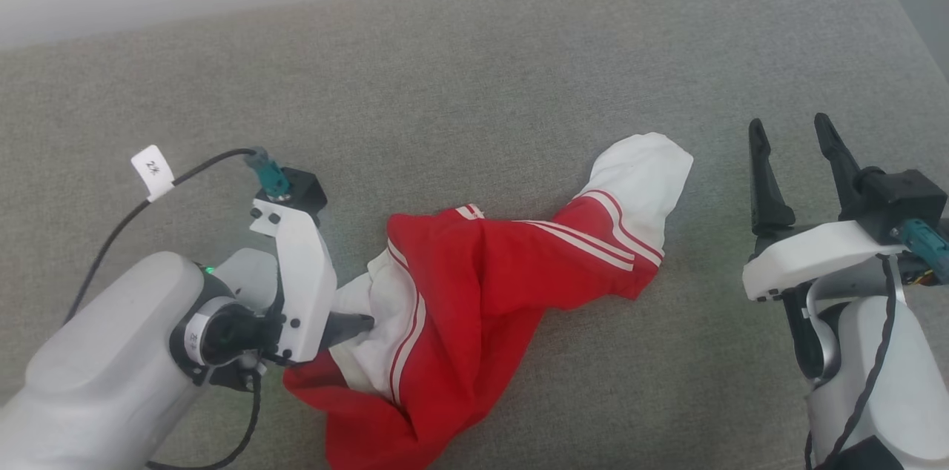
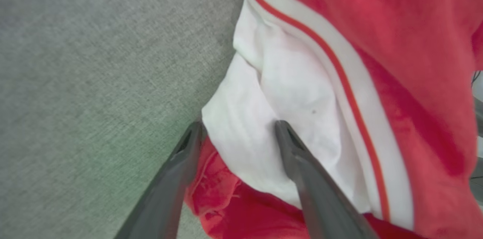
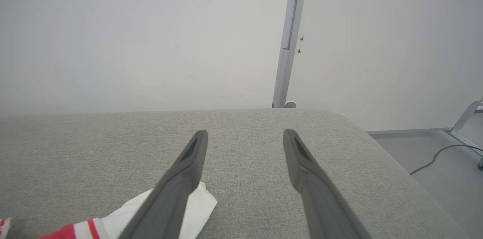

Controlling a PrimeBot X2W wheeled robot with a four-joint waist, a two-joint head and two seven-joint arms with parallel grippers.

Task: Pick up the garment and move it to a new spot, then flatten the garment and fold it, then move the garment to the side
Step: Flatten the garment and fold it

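Head view puts the garment (image 1: pixel 460 285) crumpled near the middle of the grey padded surface (image 1: pixel 474 70), its red body trailing toward the near edge. At near left the left tool (image 1: pixel 359 322) lies low and points right. Its fingers (image 2: pixel 302 163) are spread wide around a fold of the nearer white sleeve (image 2: pixel 264 118) without pinching it. At right the right tool (image 1: pixel 789 121) hovers clear of the shirt, fully spread and empty. Farther back the other white sleeve (image 1: pixel 645 166) lies flat. Beyond the far edge stands a pale wall (image 3: pixel 151 24).
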